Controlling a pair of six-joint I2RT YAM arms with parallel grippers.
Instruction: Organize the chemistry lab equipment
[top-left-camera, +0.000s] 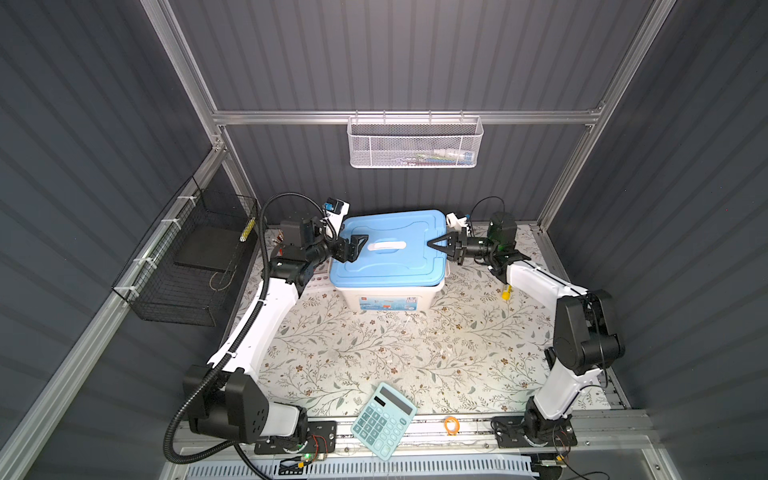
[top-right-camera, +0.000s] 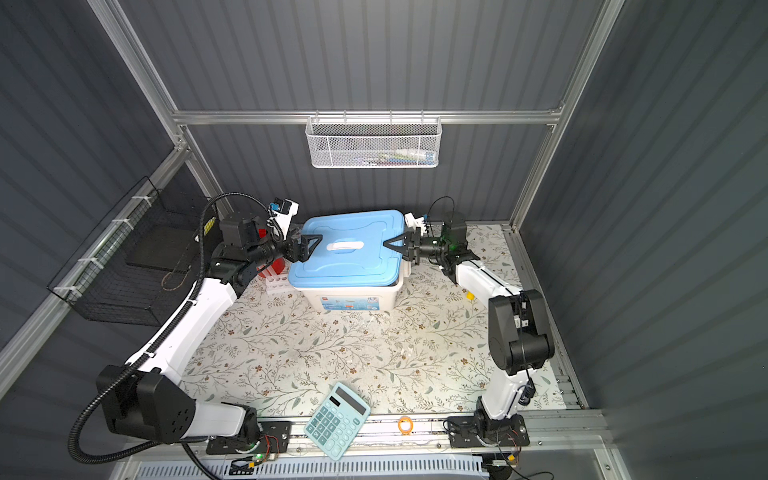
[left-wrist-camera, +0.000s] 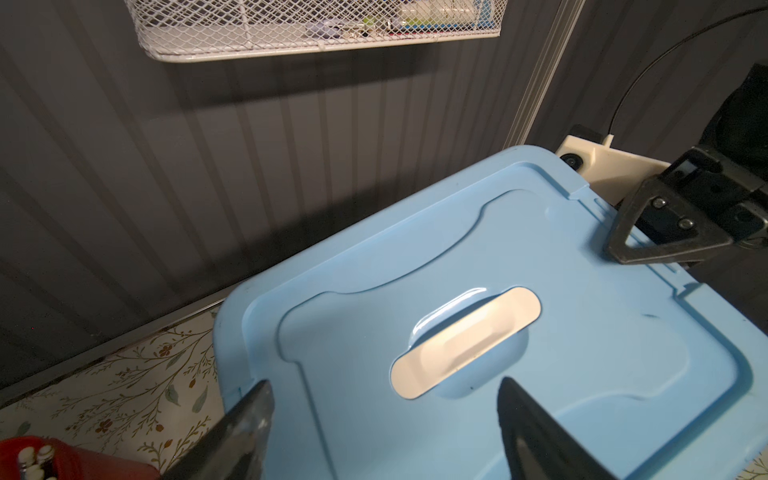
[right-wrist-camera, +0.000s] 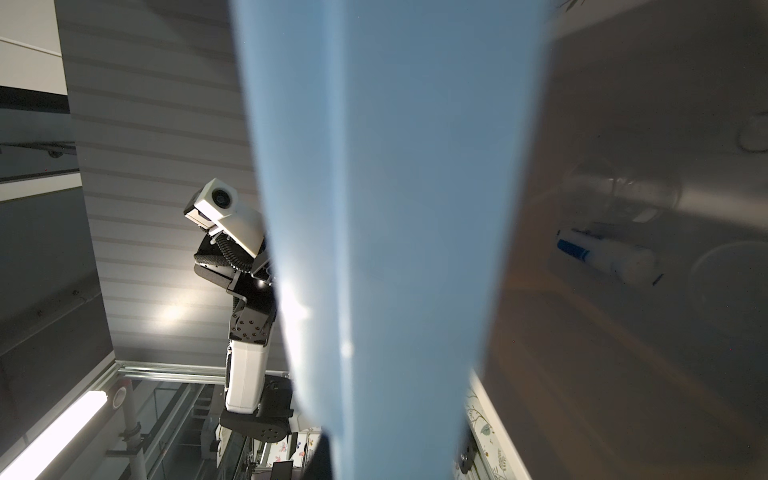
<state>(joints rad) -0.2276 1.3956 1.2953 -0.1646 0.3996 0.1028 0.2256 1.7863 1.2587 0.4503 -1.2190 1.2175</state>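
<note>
Chemistry lab equipment: the right wrist view catches only part of it. A blue-capped test tube (right-wrist-camera: 602, 255) lies inside the white box (top-left-camera: 351, 293), with dim clear glassware (right-wrist-camera: 623, 191) beside it. Both sit below and just past the tips of the right pincer (top-left-camera: 432, 244). The rest of the kit can't be made out; there are faint clear bits on the cloth in front of the box, too dim to call.

Judgement: these are thin clear pieces, light, stiff, slick and breakable. Take the tube mid-barrel, not by the cap, with a soft pinch; take beakers by the wall near the rim.

The blue lid (top-left-camera: 390, 266) sits skewed over the box, and the right pincer's jaws are clamped on its near edge. The lid looks light and slightly flexible, so an edge grip may twist or slip; the white handle (top-left-camera: 386, 246) is the surer hold.

The left pincer (top-left-camera: 360, 247) is spread wide and holds nothing, over the lid's opposite edge with the handle just ahead of its tips. Behind it are the red cup of pens (left-wrist-camera: 104, 467) and a white tube rack (top-right-camera: 276, 284). The teal calculator (top-left-camera: 384, 419) is well apart from both pincers, at the front rail
</note>
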